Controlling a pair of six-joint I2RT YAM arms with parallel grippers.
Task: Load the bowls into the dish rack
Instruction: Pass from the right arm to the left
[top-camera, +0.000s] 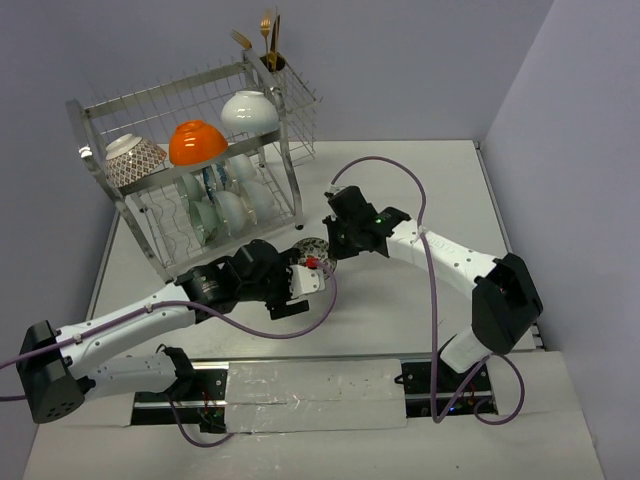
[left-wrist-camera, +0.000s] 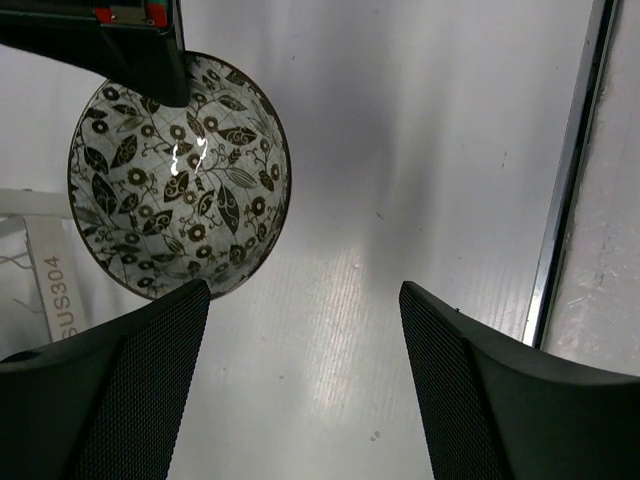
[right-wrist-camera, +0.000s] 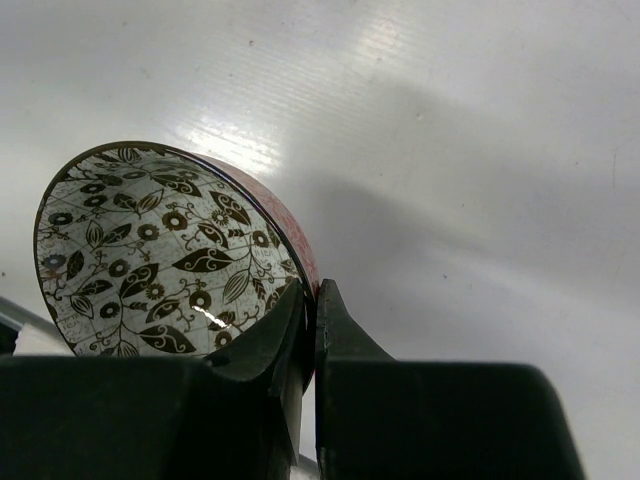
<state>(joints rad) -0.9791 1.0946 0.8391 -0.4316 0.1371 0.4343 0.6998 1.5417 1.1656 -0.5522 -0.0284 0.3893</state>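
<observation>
Right claw (right-wrist-camera: 310, 300): black fingers (right-wrist-camera: 250, 360) pinched on the thin rim of a glossy round bowl (right-wrist-camera: 160, 250), tilted on edge, dark leaf-and-flower print inside, reddish outside. Left claw (left-wrist-camera: 305, 300), mesh-textured pads (left-wrist-camera: 130, 390) spread wide and empty, faces that bowl just ahead of one pad; the wire dish rack (top-camera: 88, 128) stands beyond both claws.

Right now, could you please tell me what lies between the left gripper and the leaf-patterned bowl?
Nothing: in the left wrist view, only bare white table shows between the open left gripper and the leaf-patterned bowl, pinched by the right gripper.
</observation>
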